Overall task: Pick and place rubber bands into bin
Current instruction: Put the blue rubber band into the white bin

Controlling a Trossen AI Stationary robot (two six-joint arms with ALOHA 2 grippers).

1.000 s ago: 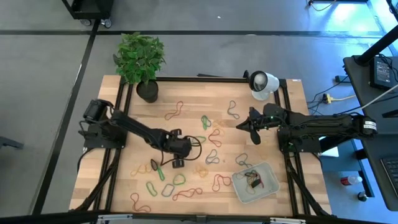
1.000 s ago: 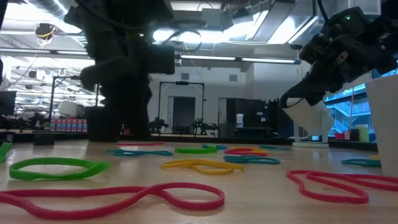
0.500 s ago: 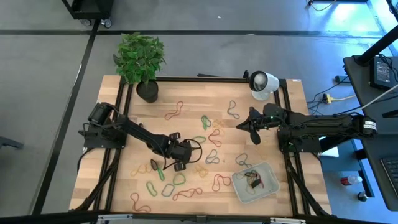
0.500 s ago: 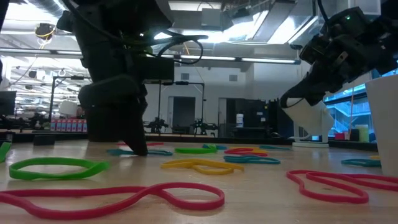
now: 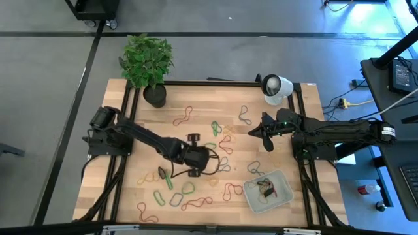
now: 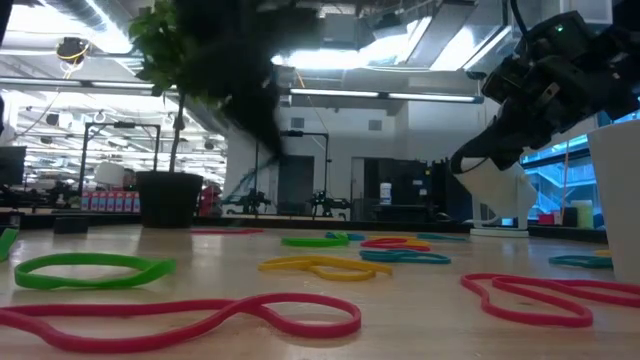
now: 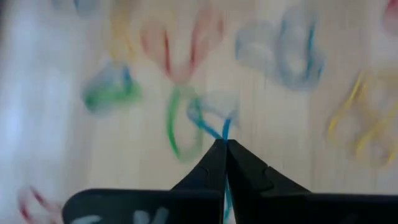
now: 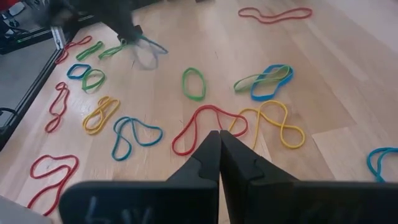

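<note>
Fingers of left gripper [image 7: 224, 144] pressed together on blue rubber band [image 7: 210, 127] — loop trails from tips, frame centre. Right gripper [image 8: 219, 138] shut, empty — above scattered bands.

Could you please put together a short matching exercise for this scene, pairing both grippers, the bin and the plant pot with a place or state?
Things:
1. left gripper
2. right gripper
3. bin
4. plant pot

Places or states:
A. at the table's upper left corner in the high view
B. shut, with nothing between the fingers
C. shut on a blue rubber band
D. at the table's lower right in the high view, with a few bands inside

Pairs: 1-C, 2-B, 3-D, 4-A
</note>
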